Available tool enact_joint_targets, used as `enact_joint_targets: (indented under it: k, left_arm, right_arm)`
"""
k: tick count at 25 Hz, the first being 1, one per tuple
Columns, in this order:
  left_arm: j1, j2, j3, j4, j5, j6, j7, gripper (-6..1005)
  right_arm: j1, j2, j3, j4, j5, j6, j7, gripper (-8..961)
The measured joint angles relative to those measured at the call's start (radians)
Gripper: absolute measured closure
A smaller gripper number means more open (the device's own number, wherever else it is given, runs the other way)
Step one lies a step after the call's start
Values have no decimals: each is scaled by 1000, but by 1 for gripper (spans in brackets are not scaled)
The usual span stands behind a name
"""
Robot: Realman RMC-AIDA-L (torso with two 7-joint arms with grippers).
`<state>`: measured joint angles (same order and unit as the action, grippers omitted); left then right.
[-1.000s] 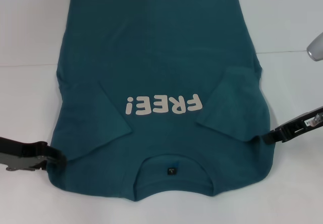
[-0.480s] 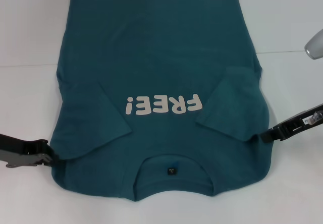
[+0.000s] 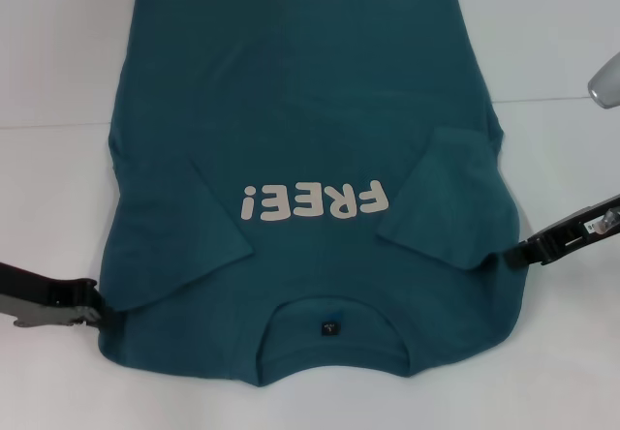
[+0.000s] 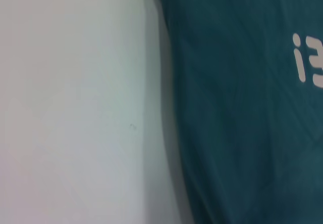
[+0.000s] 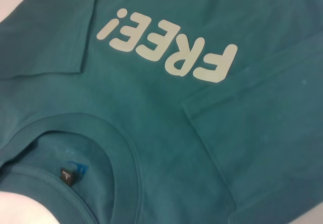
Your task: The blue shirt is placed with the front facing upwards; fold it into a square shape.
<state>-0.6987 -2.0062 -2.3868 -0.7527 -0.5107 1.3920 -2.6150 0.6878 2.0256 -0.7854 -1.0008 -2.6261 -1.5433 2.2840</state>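
Blue shirt [image 3: 310, 168] spread front-up on white surface [image 3: 58, 207], both sleeves folded inward, collar nearest robot. Left gripper [image 3: 97, 312] at shirt's left shoulder edge. Right gripper [image 3: 518, 254] retreated marginally, at right shoulder edge. Cannot tell finger state or hold of either.
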Motion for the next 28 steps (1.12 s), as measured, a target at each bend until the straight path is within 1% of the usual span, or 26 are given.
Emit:
enact_joint_targets:
  k: [3, 8, 17, 22, 28]
  left_arm:
    - [2, -2, 5, -4, 0, 0, 8, 920]
    - [3, -4, 4, -8, -1, -4, 8, 961]
    - [4, -13, 6, -42, -1, -5, 9, 962]
    - [4, -14, 11, -42, 0, -6, 11, 962]
    - [5, -23, 11, -42, 0, 0, 40, 961]
  right_arm:
    - [0, -1, 0, 0, 0, 0, -1, 915]
    - [-1, -2, 0, -1, 0, 0, -2, 915]
    - [-2, 0, 0, -1, 0, 0, -15, 915]
    - [-2, -1, 0, -1, 0, 0, -18, 915]
    - [-6, 2, -6, -7, 0, -10, -36, 914]
